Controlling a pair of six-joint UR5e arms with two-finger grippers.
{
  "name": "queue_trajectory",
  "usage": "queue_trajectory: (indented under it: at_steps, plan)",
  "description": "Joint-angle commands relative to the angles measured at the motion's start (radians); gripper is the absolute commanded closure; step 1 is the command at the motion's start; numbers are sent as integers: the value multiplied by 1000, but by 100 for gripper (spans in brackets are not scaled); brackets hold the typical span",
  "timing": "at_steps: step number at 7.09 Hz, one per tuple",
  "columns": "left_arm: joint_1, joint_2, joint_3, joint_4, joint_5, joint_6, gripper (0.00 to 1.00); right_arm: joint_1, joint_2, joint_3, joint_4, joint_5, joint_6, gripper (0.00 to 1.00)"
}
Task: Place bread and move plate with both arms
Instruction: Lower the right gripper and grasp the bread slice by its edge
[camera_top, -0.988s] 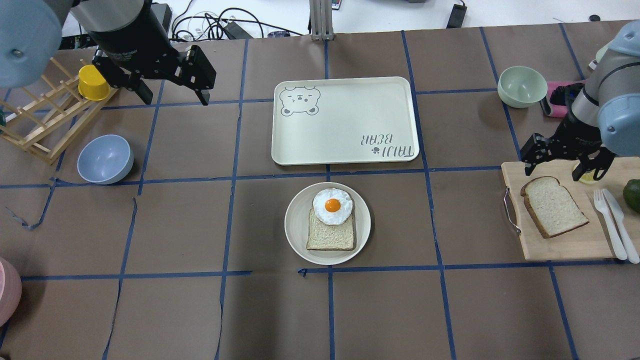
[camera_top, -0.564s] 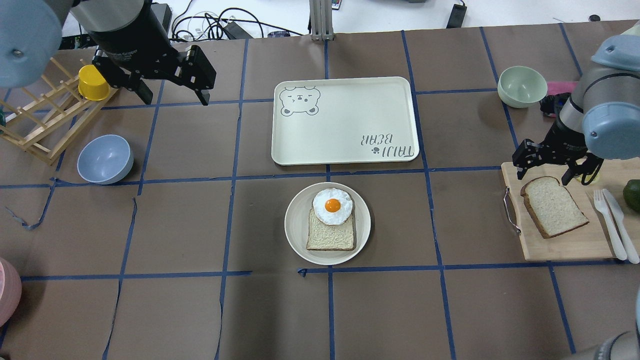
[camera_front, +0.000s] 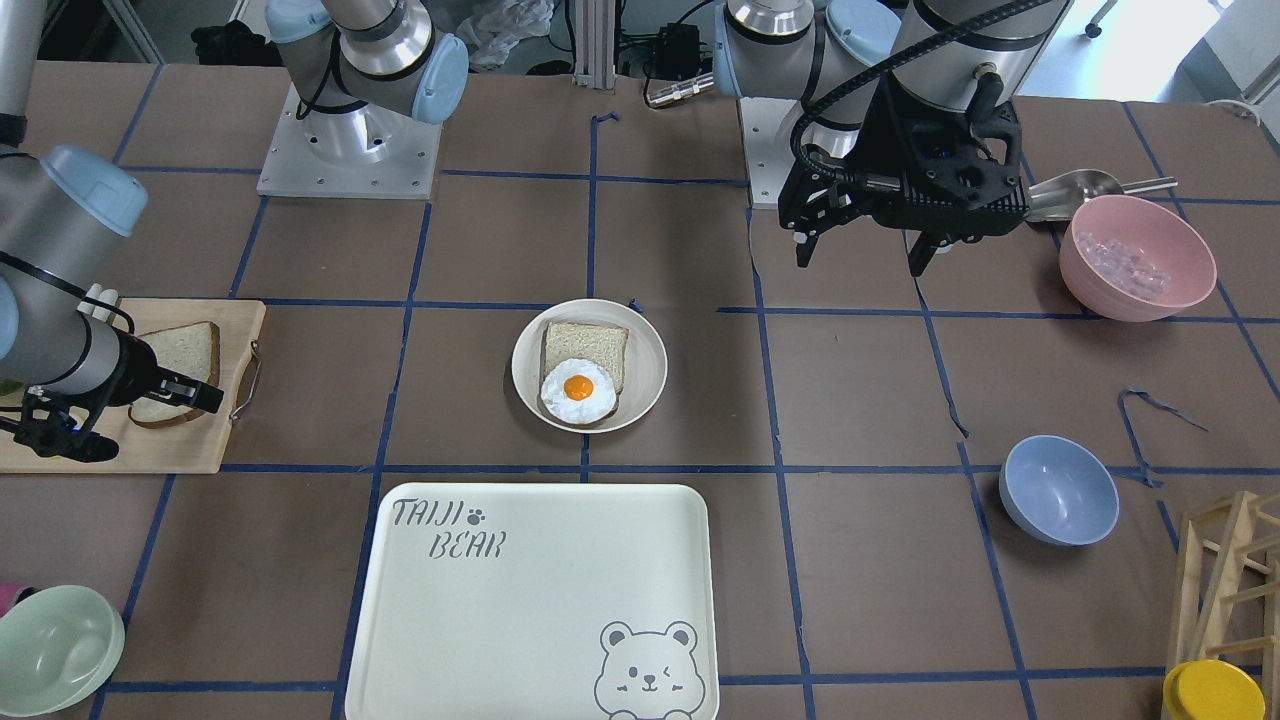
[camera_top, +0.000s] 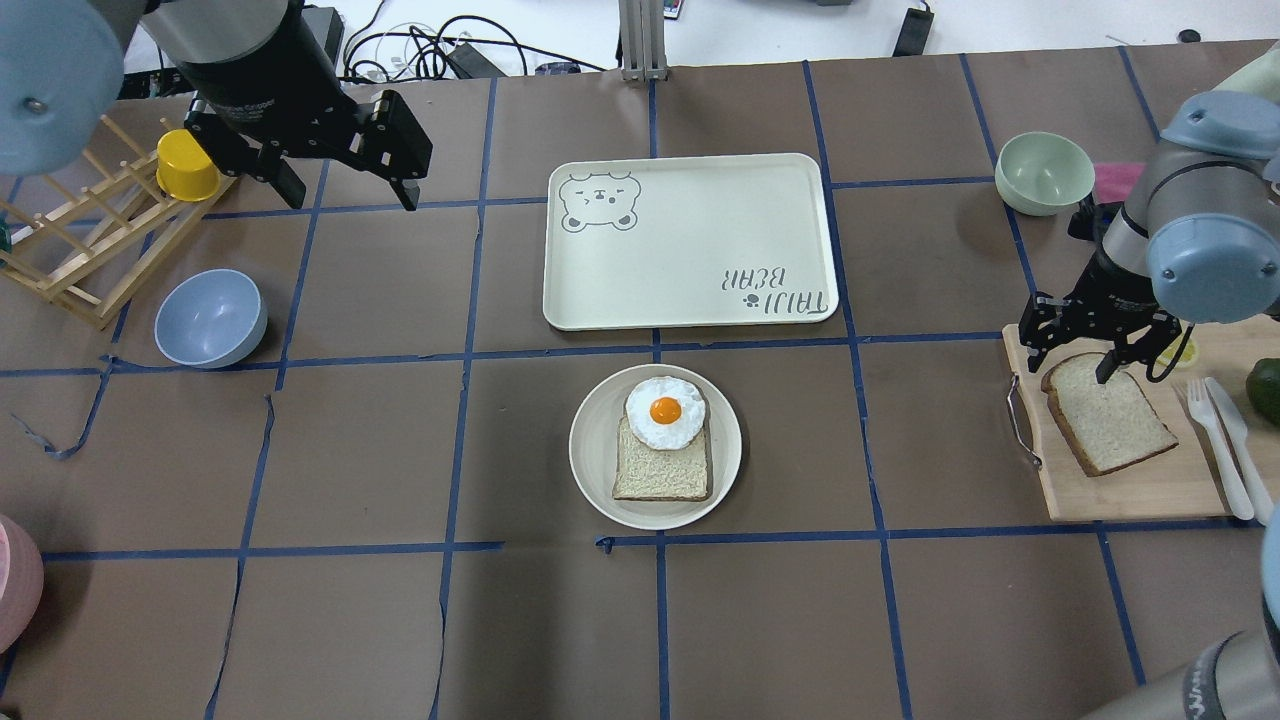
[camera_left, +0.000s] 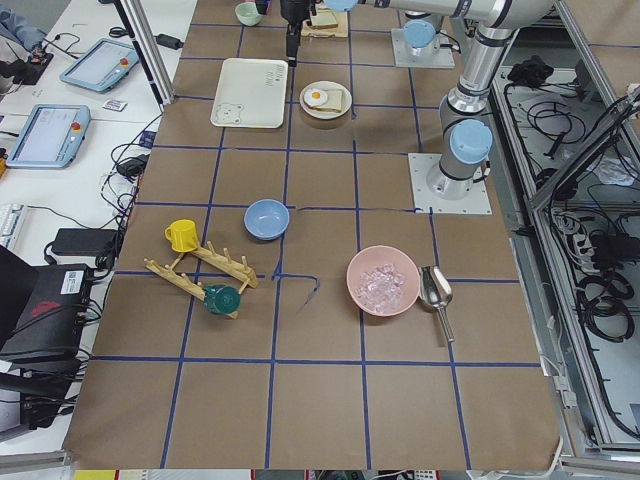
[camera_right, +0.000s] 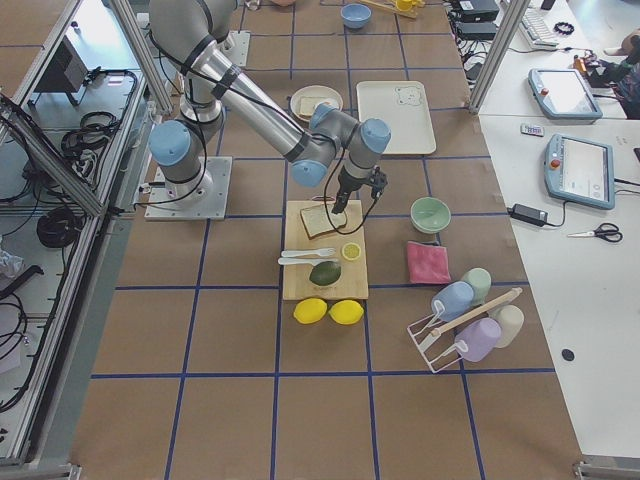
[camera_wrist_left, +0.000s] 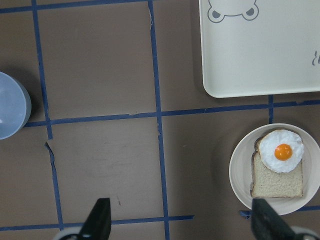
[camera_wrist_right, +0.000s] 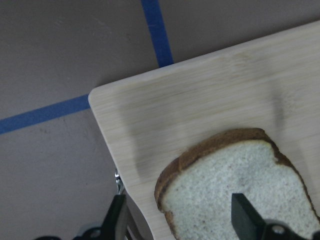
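Observation:
The bread (camera_top: 1108, 415), a dark-crusted slice, lies flat on a wooden cutting board (camera_top: 1150, 490) at the right. My right gripper (camera_top: 1068, 358) is open and hangs low over the slice's rounded top, one finger over the bread and the other beside it, as the right wrist view shows. The plate (camera_top: 590, 450) sits at the table's middle and holds a paler slice with a fried egg (camera_top: 665, 410) on it. My left gripper (camera_top: 350, 195) is open and empty, high above the far left of the table.
A bear-printed tray (camera_top: 690, 240) lies just beyond the plate. A green bowl (camera_top: 1044, 172) stands beyond the board; a fork and knife (camera_top: 1225, 445) and an avocado (camera_top: 1265, 385) are on it. A blue bowl (camera_top: 210, 318), wooden rack (camera_top: 80, 250) and yellow cup (camera_top: 187, 165) are at the left.
My right gripper has come down and now stands over the bread's rounded top. The left arm has not moved.

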Motion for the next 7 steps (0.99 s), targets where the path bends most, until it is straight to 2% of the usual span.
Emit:
queue_trajectory:
  at_steps: [1, 4, 5, 6, 7]
  plan:
    - [0, 0, 0, 0, 0, 0, 0, 0, 11, 1, -14, -6, -1, 23]
    - [0, 0, -2, 0, 0, 0, 0, 0, 24, 1, -32, -8, -1, 23]
    - [0, 0, -3, 0, 0, 0, 0, 0, 27, 2, -32, -8, -1, 28]
    - [0, 0, -5, 0, 0, 0, 0, 0, 33, 2, -32, -9, -1, 39]
    - [0, 0, -5, 0, 0, 0, 0, -2, 34, 2, -31, -11, 1, 62]
